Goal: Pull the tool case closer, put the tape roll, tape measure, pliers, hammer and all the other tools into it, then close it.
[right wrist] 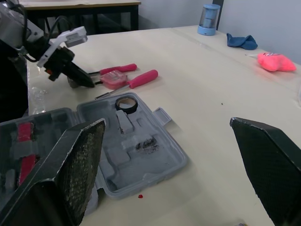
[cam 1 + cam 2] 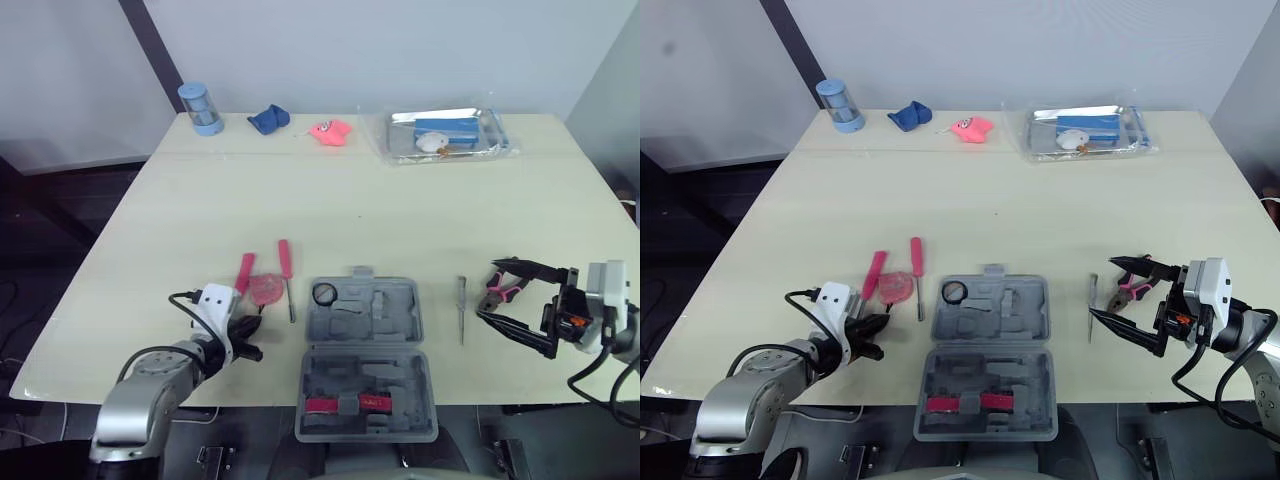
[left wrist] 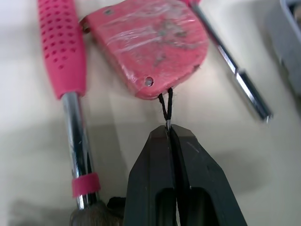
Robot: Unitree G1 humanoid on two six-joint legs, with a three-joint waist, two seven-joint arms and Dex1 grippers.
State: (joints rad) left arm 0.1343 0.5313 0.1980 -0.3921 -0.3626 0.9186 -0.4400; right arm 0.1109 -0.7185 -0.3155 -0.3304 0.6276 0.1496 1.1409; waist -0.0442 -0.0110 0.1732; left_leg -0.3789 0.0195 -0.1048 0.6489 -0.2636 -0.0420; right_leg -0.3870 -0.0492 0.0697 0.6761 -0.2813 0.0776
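Seen from the head, the open grey tool case [image 2: 400, 325] lies at the near table edge with the tape roll [image 2: 324, 294] in a far-left pocket. Just left of it, bunched together, are a pink screwdriver [image 2: 286, 272], the pink tape measure [image 2: 266, 289] and the pink-handled hammer [image 2: 244, 273]. To the right lie a slim grey tool [image 2: 462, 305] and the pliers [image 2: 503, 291].

At the left wrist, the left gripper [image 3: 169, 134] is pinched closed on the tape measure's thin black cord [image 3: 165, 101], with the hammer and screwdriver crowding either side.

At the right wrist, the right gripper [image 1: 169, 165] gapes wide, holding nothing, with the case beyond.
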